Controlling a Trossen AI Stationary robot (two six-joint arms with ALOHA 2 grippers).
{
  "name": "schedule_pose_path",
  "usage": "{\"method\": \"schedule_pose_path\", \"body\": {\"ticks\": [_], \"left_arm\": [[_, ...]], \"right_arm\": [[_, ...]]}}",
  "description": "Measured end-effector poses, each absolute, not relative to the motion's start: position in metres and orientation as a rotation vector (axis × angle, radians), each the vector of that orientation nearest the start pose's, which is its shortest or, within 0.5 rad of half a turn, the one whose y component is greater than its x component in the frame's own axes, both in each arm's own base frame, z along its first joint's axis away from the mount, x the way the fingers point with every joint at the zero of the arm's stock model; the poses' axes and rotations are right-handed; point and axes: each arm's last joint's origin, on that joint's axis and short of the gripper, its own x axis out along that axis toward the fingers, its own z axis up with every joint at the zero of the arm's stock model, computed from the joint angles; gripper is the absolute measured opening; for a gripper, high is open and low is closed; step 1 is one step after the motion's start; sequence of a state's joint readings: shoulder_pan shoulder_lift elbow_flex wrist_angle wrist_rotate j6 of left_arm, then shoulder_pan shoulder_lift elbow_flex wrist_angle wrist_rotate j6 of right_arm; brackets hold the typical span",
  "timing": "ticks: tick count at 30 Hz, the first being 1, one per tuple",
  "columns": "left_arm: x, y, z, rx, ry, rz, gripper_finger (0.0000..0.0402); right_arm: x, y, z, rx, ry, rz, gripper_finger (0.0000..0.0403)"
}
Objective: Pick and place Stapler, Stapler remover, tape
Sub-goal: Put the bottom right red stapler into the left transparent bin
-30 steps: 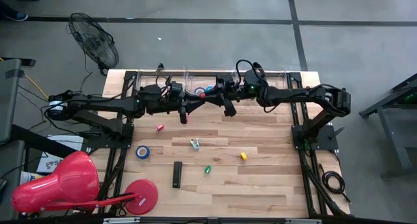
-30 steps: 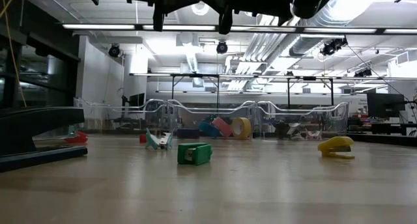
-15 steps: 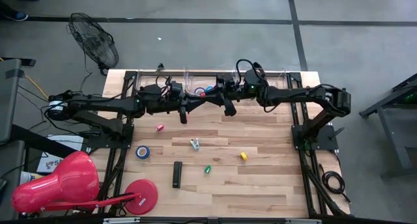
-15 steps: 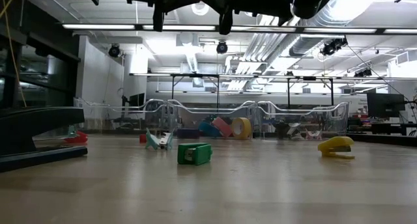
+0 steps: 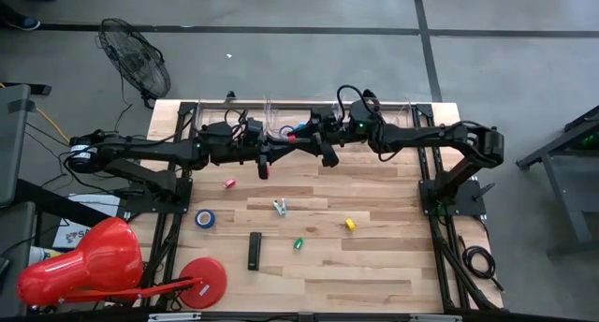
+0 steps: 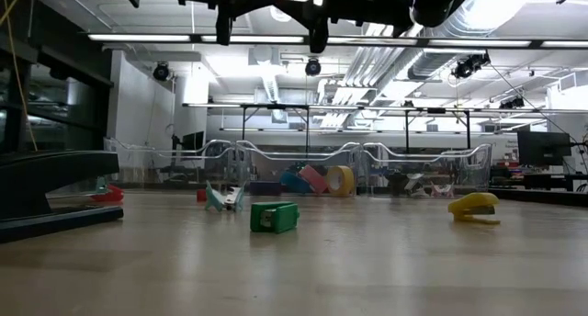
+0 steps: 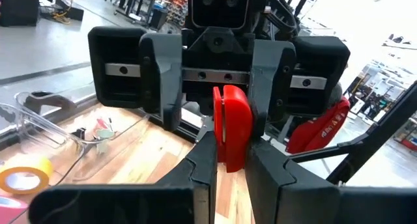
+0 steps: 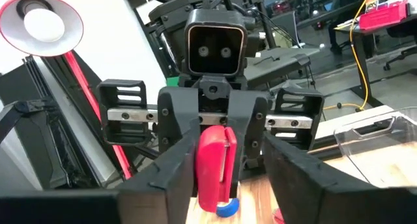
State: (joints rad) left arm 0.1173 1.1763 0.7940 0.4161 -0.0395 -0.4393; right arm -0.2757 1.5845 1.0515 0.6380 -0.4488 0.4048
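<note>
High over the table's far middle my two grippers meet tip to tip, both level. My left gripper [image 7: 231, 178] is shut on a small red stapler [image 7: 231, 123]. My right gripper [image 8: 225, 178] faces it, open, its fingers on either side of the same stapler [image 8: 214, 162]. On the table lie a black stapler [image 5: 255, 251], a teal stapler remover [image 5: 280, 207], a blue tape roll [image 5: 204, 218], and small yellow [image 5: 350, 224], green [image 5: 299, 243] and red [image 5: 229, 183] pieces. My left gripper pinches the red stapler's two flat sides [image 7: 221, 152] between its two fingers. The fingers come level from the table's left. The stapler stands on edge between them, lifted clear, high above the table. Whether my right gripper's fingers touch the stapler, I cannot tell.
Clear plastic bins [image 6: 303, 164] line the far edge, holding pink, yellow and blue tape rolls [image 6: 340, 180]. A red lamp with a flat disc base [image 5: 203, 283] stands at the near left corner. A fan [image 5: 136, 65] stands on the floor beyond the far left corner.
My right gripper has opened its fingers around the red stapler, which stays in my left gripper's hold. Both arms have kept their places.
</note>
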Motion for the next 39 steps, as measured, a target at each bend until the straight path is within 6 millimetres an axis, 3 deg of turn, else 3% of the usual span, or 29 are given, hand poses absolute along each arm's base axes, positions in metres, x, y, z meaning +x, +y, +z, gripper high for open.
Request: {"method": "schedule_pose_path", "body": {"ticks": [13,23,30,39], "left_arm": [[0.262,0.036,0.303,-0.445,0.021,0.300,0.0046],[0.251,0.046,0.281,-0.470,0.133,0.757,0.0046],[0.235,0.075,0.265,-0.567,0.206,1.001,0.0046],[0.210,0.121,0.250,-0.699,0.317,1.151,0.0046]], "right_arm": [[0.340,-0.108,0.305,0.422,-0.058,0.122,0.0188],[0.327,-0.128,0.306,0.469,-0.006,0.031,0.0188],[0.326,-0.129,0.302,0.479,0.032,0.018,0.0188],[0.326,-0.129,0.300,0.483,0.051,0.013,0.0188]]}}
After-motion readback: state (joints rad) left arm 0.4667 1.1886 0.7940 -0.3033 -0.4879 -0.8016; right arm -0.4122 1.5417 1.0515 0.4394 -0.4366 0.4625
